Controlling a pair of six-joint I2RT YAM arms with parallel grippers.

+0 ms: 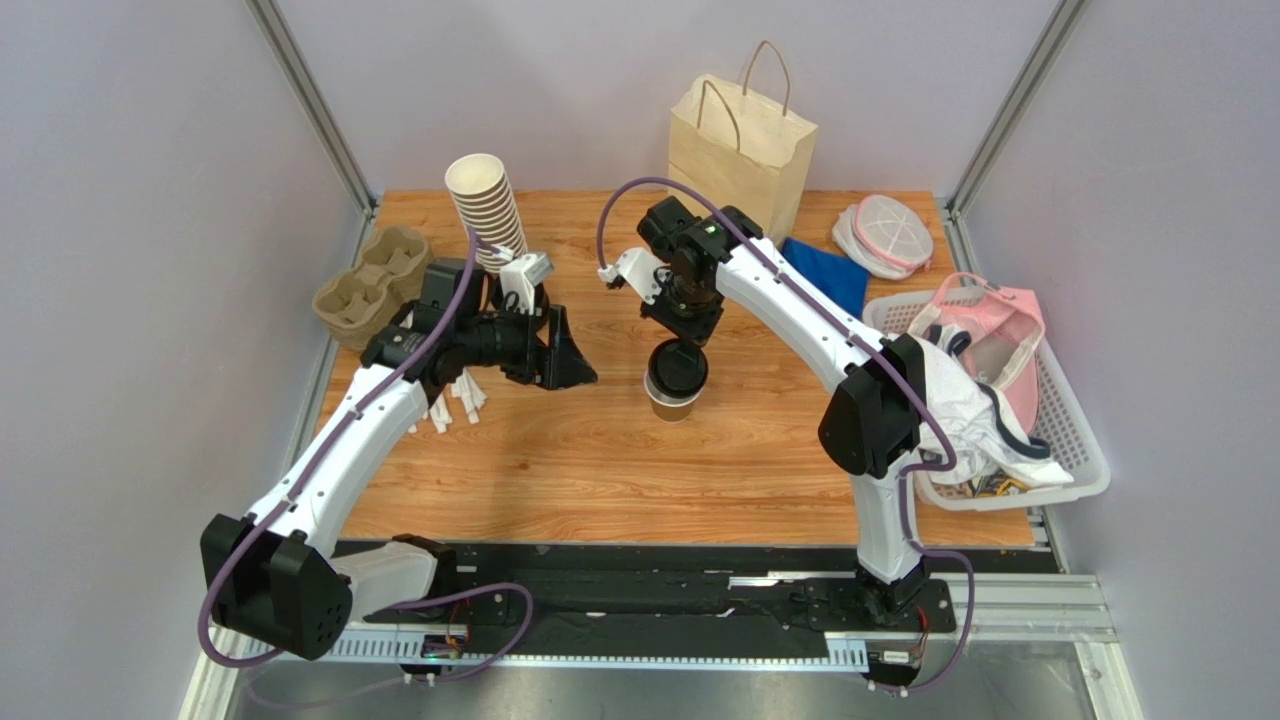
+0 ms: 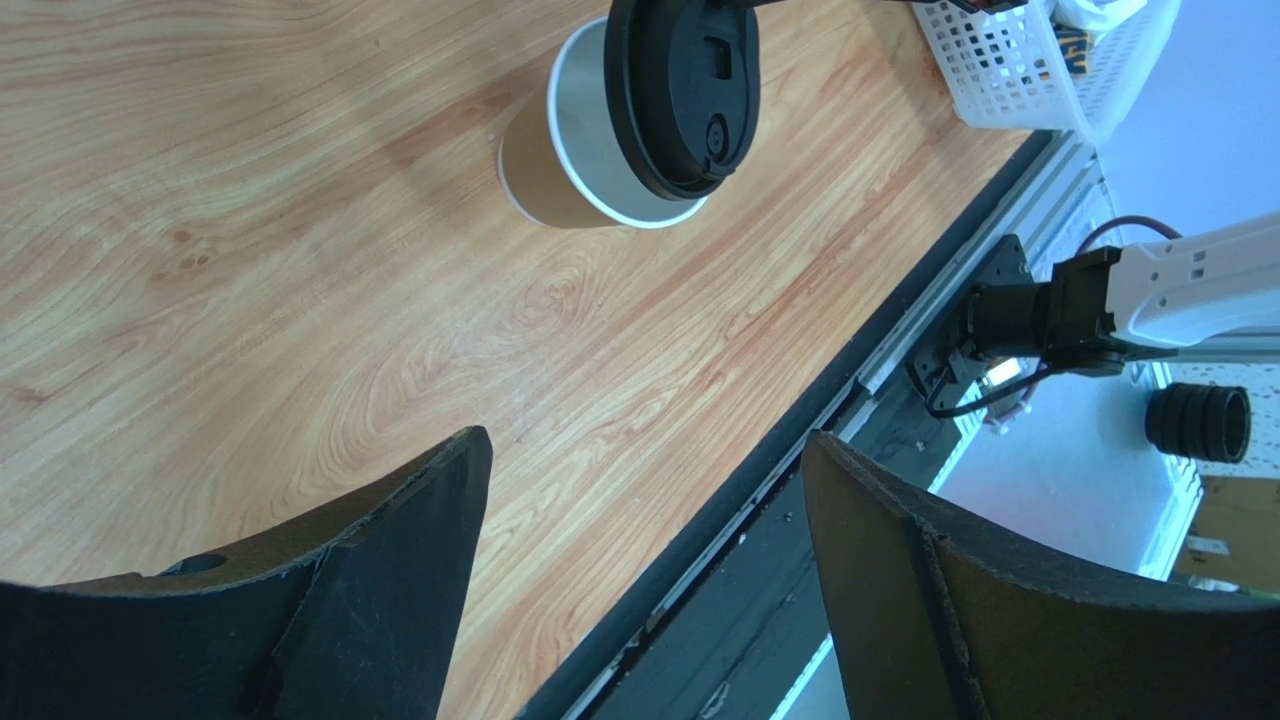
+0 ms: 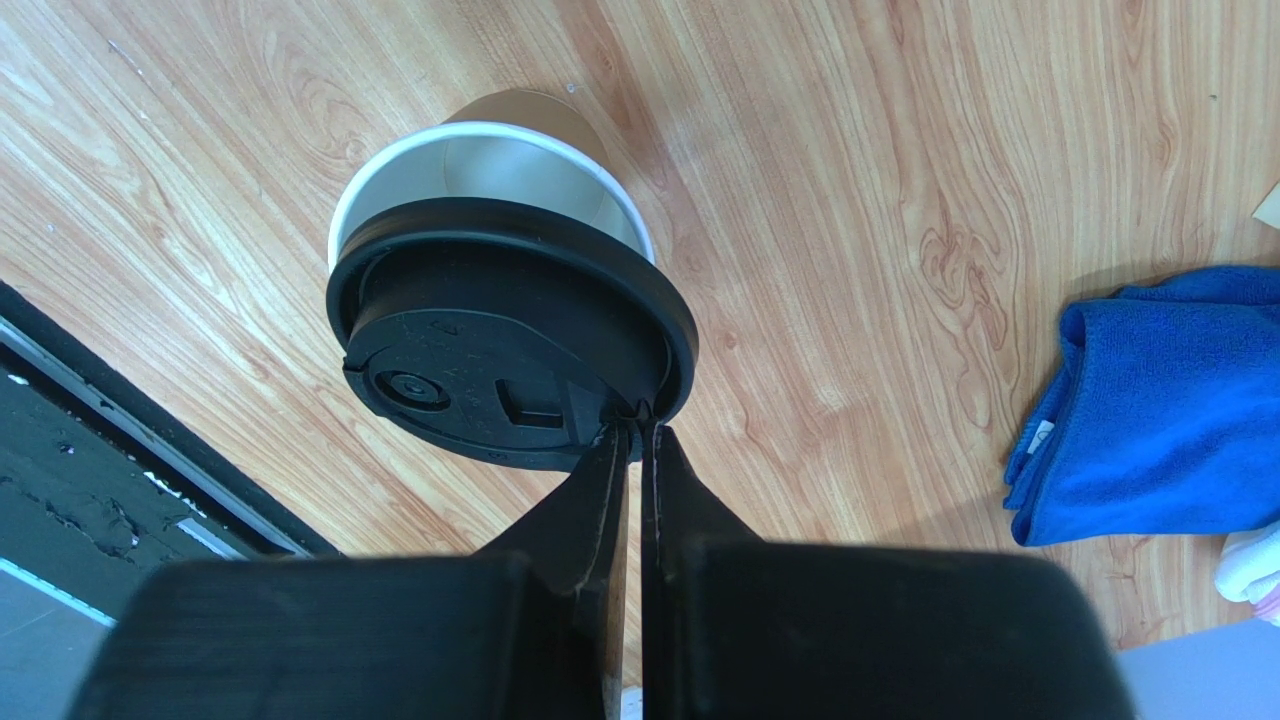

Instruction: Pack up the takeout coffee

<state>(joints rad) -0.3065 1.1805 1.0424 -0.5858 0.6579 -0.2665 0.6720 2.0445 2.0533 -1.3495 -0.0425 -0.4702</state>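
One wrist view shows the right pincer [image 3: 634, 431] pinching the lid [image 3: 481, 338].

Smooth wooden table [image 1: 571, 465] with visible grain. Brown paper cup [image 2: 544, 162], its lid [image 3: 496, 345] matt black plastic. Soft blue cloth [image 3: 1157, 390]. Tan paper bag [image 1: 744, 150] far. White plastic basket [image 1: 1070, 405] right.

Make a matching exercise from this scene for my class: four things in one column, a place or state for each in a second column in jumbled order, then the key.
Things:
1. black lid
2. left gripper
3. paper bag
4. blue cloth

Places or states:
A. standing upright at the back
B. open, holding nothing
C. pinched at its rim by the right gripper
D. lying flat, just right of the bag

Pairs: 1-C, 2-B, 3-A, 4-D
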